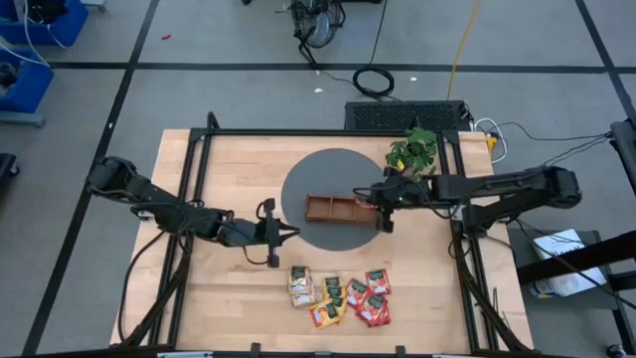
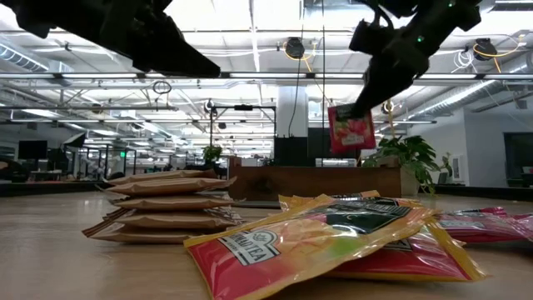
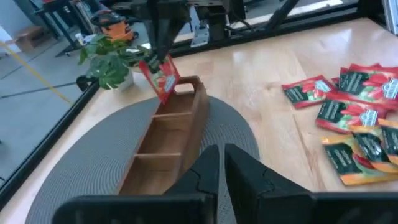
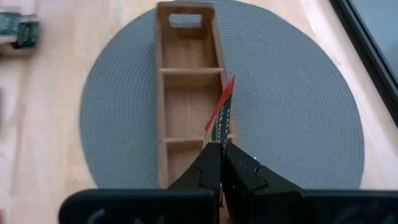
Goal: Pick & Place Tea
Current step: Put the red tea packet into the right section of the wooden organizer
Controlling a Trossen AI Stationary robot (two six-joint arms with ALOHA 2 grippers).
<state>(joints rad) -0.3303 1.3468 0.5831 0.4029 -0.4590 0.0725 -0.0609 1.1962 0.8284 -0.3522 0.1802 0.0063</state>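
1. Table (image 1: 229, 288): a round grey mat (image 1: 318, 179) lies at its centre.
2. Tray (image 1: 338, 209): on the mat, toward 3 o'clock.
3. Plant (image 1: 413, 151): at 2 o'clock from the mat.
4. Tea pile (image 1: 338, 295): loose on the table, at 6 o'clock from the mat.
5. Right gripper (image 1: 379, 207): over the tray's 3 o'clock end, pinching a red sachet (image 4: 221, 116) that hangs above the tray.
6. Left gripper (image 1: 290, 235): at 8 o'clock of the mat, fingers nearly together, holding nothing.
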